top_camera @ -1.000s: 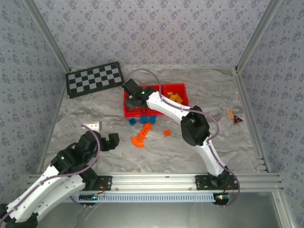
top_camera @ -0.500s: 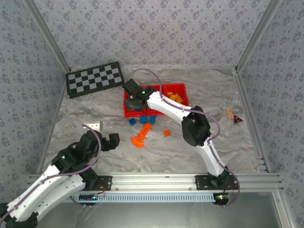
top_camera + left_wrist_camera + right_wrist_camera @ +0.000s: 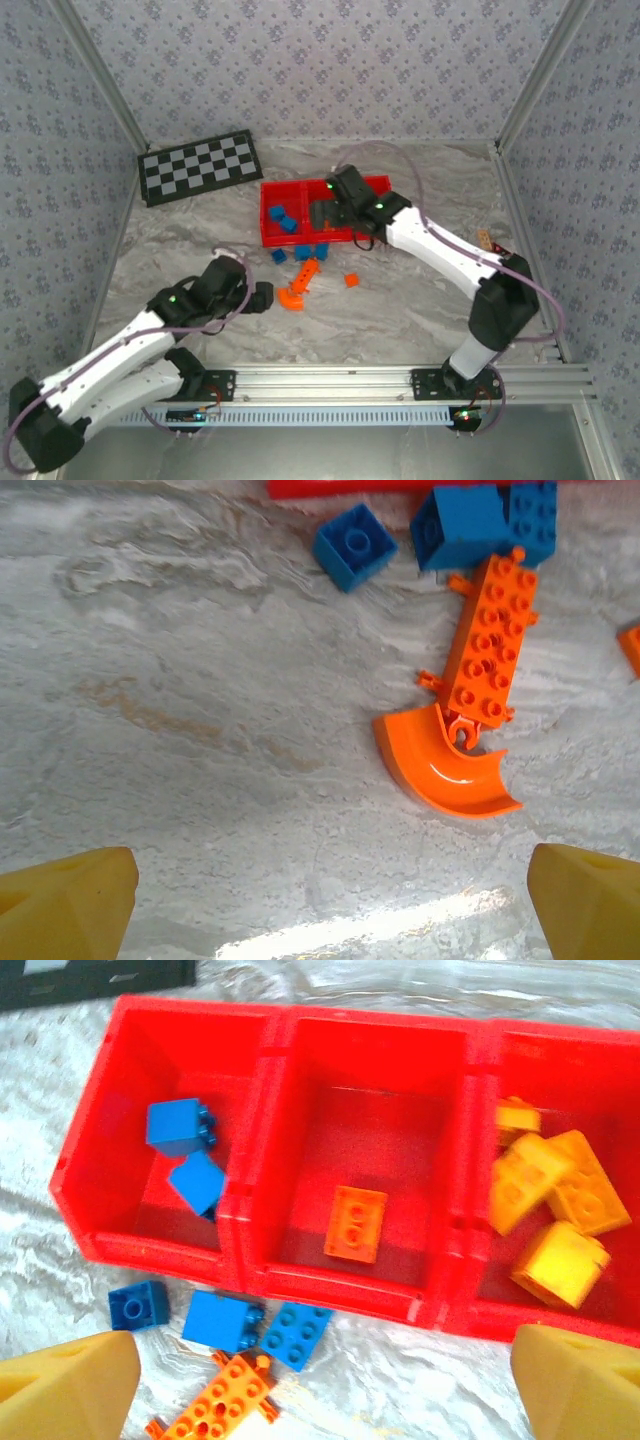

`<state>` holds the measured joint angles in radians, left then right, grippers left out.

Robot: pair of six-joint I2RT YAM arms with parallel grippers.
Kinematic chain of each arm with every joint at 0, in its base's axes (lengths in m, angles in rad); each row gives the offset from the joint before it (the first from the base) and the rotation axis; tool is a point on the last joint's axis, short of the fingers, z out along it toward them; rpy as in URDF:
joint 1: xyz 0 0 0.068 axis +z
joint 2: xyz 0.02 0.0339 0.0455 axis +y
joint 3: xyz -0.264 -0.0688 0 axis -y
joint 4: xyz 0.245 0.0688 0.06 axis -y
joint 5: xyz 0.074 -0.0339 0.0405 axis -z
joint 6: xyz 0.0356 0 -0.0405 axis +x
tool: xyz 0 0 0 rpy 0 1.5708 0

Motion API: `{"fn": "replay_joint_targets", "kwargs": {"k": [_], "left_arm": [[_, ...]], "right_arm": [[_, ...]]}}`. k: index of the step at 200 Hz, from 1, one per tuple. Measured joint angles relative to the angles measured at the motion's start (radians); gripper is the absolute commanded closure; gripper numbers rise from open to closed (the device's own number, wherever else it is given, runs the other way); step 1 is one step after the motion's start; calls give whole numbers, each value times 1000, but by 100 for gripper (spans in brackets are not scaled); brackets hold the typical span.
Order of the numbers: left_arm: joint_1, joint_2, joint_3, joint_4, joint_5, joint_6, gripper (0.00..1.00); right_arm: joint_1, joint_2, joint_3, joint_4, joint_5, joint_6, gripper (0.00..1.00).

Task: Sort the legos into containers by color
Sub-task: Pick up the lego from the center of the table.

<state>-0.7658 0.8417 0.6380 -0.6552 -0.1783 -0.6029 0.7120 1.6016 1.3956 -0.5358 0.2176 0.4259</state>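
Three bins [image 3: 330,1298]: a joined red row, with blue legos [image 3: 180,1125] in the 9 o'clock compartment, one orange brick [image 3: 357,1223] in the middle and yellow bricks [image 3: 550,1200] in the 3 o'clock one
Loose pieces: three blue bricks [image 3: 222,1320] lay just at 6 o'clock of the front wall; the long orange brick [image 3: 490,640] lay beyond them with the curved orange piece [image 3: 445,765] touching its near end; a small orange brick [image 3: 351,280] sat apart at 3 o'clock
Left gripper [image 3: 320,905]: spread wide and empty, with the curved piece at its 1 o'clock
Right gripper [image 3: 320,1380]: spread wide and empty, above the middle compartment
Risk, joined pair: the curved piece looked hooked to the long brick, so lifting one could have dragged or flung the other
Risk, crowding: a finger lowered among the blue bricks could have struck the wall or scattered their neighbours
Risk, arms: the left was near the loose pieces and the right over the middle compartment, so they could have collided
Risk, release: a drop near a divider could have landed in the wrong colour
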Motion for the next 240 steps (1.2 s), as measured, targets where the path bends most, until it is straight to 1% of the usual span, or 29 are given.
{"fn": "replay_joint_targets", "kwargs": {"k": [44, 67, 100, 128, 162, 206, 240], "left_arm": [[-3, 355, 207, 4, 85, 107, 0], [-34, 548, 348, -3, 101, 164, 1], [-95, 785, 544, -41, 100, 241, 9], [-106, 938, 659, -79, 98, 284, 14], [-105, 1025, 702, -117, 77, 308, 15], [-90, 1031, 703, -132, 74, 315, 21], [-56, 1043, 702, -127, 85, 314, 25]], "right_arm": [[-101, -208, -202, 29, -11, 8, 0], [-168, -343, -311, 41, -27, 7, 0], [-282, -523, -435, 61, -59, 7, 0], [-360, -625, -512, 74, -97, 8, 0], [-420, -668, -562, 73, -136, 9, 0], [-459, -670, -581, 72, -173, 12, 0], [-467, -670, -582, 73, -186, 16, 0]]}}
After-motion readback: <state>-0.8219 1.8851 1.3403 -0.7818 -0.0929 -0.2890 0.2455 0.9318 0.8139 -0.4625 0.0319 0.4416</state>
